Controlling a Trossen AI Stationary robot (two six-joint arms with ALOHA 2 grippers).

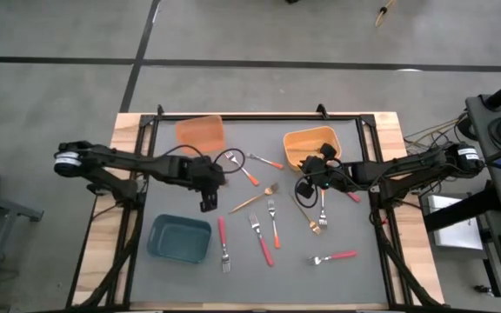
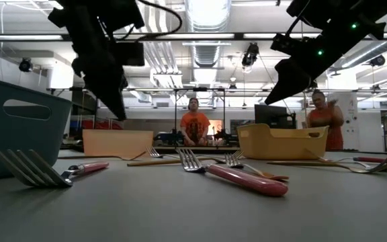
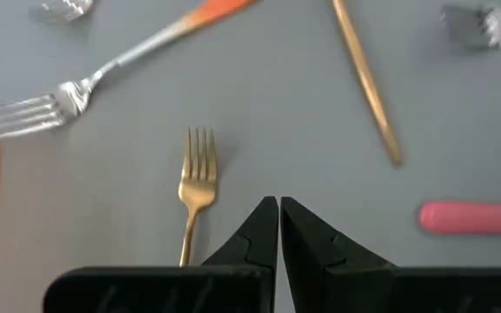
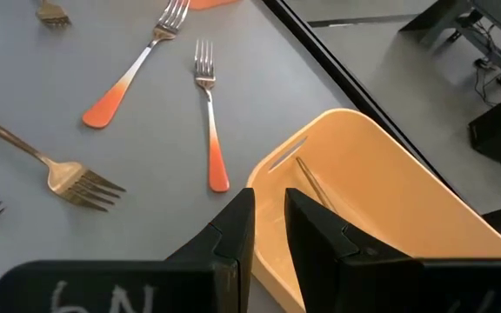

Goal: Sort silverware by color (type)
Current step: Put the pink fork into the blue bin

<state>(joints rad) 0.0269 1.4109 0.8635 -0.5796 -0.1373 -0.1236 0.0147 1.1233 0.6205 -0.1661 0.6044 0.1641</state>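
Left gripper [image 1: 207,198]: fingers pressed together with nothing between them, hanging above the grey mat [image 1: 355,235] left of centre, between the orange rectangular bin [image 1: 200,132] at the far edge and the teal rectangular bin [image 1: 179,238] at the near left. Its wrist view shows the closed fingertips [image 3: 278,217] just beside an all-gold metal fork [image 3: 197,187] lying flat on the mat, not touching it; farther out lie a steel fork with an orange handle [image 3: 103,69], a thin gold handle [image 3: 368,87] and the end of a pink handle [image 3: 472,217]. Right gripper [image 1: 309,170]: fingers slightly parted with a narrow gap and nothing seen between them, poised over the near rim of the yellow-orange rectangular bin [image 1: 313,143] at the far right. In its wrist view a thin gold handle [image 4: 307,178] rests inside that bin [image 4: 381,200], its lower end hidden behind one finger; on the mat beyond lie two orange-handled forks [image 4: 210,130] and a gold fork [image 4: 68,178]. The remaining silverware is spread across the middle of the mat between the arms: red-handled forks [image 1: 262,242] side by side near the front, another red-handled fork [image 1: 333,257] at the front right, a gold fork [image 1: 255,200] near centre and a gold fork [image 1: 309,215] beneath the right arm. The low view shows both grippers raised clear of the table surface, and two people [image 2: 195,128] in the room behind.
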